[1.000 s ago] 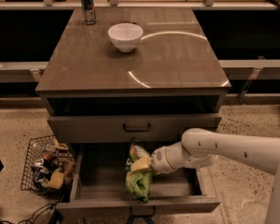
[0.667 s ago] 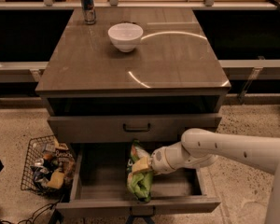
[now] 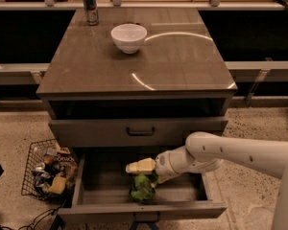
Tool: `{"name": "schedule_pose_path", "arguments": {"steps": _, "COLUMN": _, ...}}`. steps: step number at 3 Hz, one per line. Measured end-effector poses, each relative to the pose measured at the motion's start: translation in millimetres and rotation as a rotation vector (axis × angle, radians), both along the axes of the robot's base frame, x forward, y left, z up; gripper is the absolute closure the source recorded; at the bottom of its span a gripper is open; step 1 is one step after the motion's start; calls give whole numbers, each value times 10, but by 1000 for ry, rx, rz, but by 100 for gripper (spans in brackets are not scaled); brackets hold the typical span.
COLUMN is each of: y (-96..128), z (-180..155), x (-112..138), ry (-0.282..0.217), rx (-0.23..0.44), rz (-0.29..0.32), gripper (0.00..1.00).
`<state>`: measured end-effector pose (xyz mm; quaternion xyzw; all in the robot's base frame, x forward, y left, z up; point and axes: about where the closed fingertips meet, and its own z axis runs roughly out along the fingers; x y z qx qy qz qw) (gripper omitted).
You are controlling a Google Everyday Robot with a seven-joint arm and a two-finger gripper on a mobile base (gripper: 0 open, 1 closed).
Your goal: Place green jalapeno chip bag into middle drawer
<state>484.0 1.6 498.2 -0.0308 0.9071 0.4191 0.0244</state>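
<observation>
The middle drawer (image 3: pixel 105 188) is pulled out at the bottom of the cabinet, showing its grey floor and side walls. The green jalapeno chip bag (image 3: pixel 143 188) lies crumpled low inside it, near the middle and close to the front panel. My gripper (image 3: pixel 141 168) reaches in from the right on a white arm. It hovers just above the bag, with its cream tip pointing left. I cannot tell whether it touches the bag.
A shallower drawer front with a black bar handle (image 3: pixel 140 131) is closed above the open drawer. A white bowl (image 3: pixel 128 36) and a can (image 3: pixel 90 6) stand on the cabinet top. A wire basket of snacks (image 3: pixel 48 174) sits on the floor to the left.
The bag stood taller at the gripper before. It now sits lower, as a compact lump on the drawer floor. The arm has barely moved.
</observation>
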Motion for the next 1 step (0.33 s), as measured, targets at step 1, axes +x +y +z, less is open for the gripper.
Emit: {"name": "schedule_pose_path", "arguments": {"steps": 1, "y": 1, "z": 0, "x": 0, "ry": 0, "rx": 0, "rz": 0, "gripper": 0}}
